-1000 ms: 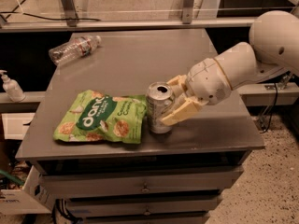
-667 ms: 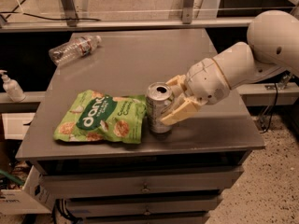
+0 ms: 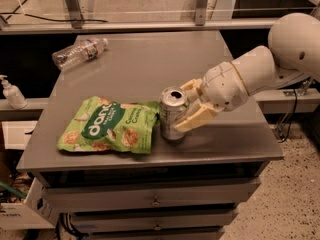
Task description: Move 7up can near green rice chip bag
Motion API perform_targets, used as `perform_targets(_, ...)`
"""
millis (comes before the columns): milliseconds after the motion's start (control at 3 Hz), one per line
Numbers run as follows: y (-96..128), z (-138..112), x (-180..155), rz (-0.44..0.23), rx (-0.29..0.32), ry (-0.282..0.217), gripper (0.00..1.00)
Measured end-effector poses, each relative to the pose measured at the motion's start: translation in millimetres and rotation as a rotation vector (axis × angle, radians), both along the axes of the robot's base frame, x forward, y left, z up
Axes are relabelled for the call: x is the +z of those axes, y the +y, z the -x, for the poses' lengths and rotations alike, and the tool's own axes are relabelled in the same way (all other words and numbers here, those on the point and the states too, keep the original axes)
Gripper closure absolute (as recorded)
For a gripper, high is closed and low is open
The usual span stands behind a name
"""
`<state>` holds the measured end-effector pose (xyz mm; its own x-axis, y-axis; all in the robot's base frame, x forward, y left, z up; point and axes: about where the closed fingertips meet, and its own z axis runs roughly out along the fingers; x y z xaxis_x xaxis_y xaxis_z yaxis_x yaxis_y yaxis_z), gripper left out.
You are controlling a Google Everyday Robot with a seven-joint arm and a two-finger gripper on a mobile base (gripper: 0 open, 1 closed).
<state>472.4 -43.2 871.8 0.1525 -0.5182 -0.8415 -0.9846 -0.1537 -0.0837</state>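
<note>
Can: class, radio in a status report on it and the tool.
Tool opening around can, front of table. Can upright, right beside bag. Nothing in the way; bottle lies at far left corner.

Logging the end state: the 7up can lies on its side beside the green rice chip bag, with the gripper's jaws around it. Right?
Not quite. The camera view shows the 7up can standing upright beside the green rice chip bag, with the jaws of the gripper around it.

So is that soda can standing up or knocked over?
Upright: the 7up can rests on its base, round top facing up, beside the green rice chip bag, with the gripper opening around it.
</note>
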Motion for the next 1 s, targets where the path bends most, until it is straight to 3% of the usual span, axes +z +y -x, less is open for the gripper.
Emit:
perform_targets(333, 1.2, 0.2, -1.6, 0.000, -0.003, -0.005, 0.13)
perform_targets(667, 0.3, -0.8, -2.2, 0.008, -0.015, -0.008, 0.00)
perform_targets(1000, -8.3, -7.2, -2.0, 0.014, -0.056, -0.012, 0.00)
